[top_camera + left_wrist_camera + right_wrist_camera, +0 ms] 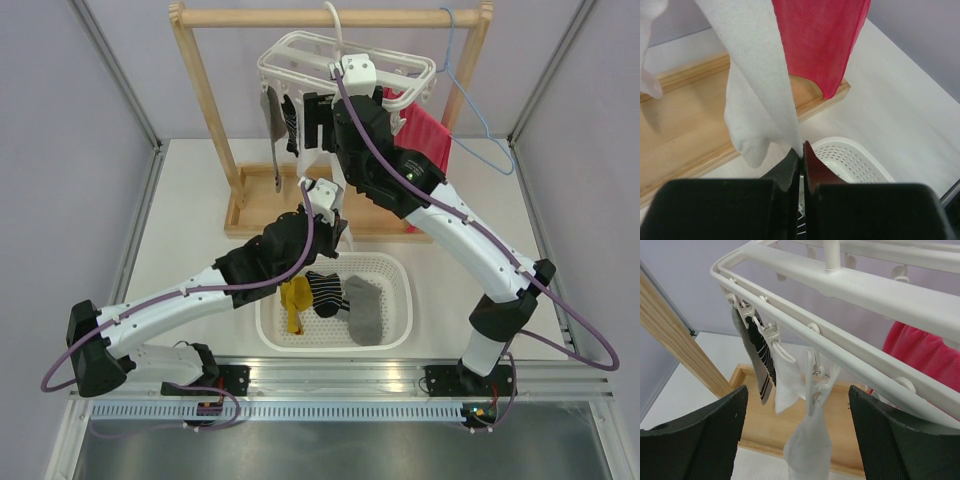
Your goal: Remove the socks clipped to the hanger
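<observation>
Top view first: the white plastic rectangular hanger (pixel 300 45) hangs off a wooden rail (pixel 260 17). A grey sock (pixel 271 118) and a black-and-white striped sock (pixel 292 125) dangle from clips at the hanger's left end. Well below the hanger, a white perforated plastic basket (pixel 398 275) sits on the tabletop (pixel 190 200) with a mustard yellow sock (pixel 294 303) and two others inside.

Left wrist view: the left claw (pixel 801 152) is pinched shut. It looks like it's nipping the edge of a soft white sock (pixel 760 90) that runs taut up toward the hanger, with a red towel (pixel 820 40) behind.

Right wrist view: the right claw (pixel 797 395) gapes wide and holds nothing. It sits just under the hanger's front bar, on either side of the small white clip (pixel 816 385) biting that white sock.

Socks are light, floppy and stretchy, so I reckon tugging low mostly stretches the fabric and swings the hanger. Grabbing right under the clip seems smarter.
</observation>
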{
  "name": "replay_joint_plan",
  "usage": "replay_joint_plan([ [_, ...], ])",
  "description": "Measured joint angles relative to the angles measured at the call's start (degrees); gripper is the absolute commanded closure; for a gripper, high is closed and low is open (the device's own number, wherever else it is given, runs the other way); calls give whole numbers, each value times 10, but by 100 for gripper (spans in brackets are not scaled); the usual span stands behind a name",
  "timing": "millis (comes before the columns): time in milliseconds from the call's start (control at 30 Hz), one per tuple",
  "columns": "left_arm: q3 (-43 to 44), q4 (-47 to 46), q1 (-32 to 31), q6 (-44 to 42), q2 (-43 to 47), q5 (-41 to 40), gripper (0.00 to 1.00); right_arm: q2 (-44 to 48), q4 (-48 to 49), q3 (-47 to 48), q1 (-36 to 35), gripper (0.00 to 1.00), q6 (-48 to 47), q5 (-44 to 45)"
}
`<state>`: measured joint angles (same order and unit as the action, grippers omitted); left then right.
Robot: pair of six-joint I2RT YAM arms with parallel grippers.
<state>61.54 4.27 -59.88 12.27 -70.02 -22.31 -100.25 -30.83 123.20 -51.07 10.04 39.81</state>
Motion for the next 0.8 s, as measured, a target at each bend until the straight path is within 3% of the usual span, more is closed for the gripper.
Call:
replay_joint_plan([
  [500, 0, 0, 0, 0, 3, 1, 98, -28, 12, 14, 22, 17, -11, 3],
  [600, 0, 0, 0, 0, 3, 1, 98, -29, 22, 14, 24, 26, -16, 1],
  [800, 0, 0, 0, 0, 3, 2, 98, -29, 50, 14, 26, 54, -29, 1],
])
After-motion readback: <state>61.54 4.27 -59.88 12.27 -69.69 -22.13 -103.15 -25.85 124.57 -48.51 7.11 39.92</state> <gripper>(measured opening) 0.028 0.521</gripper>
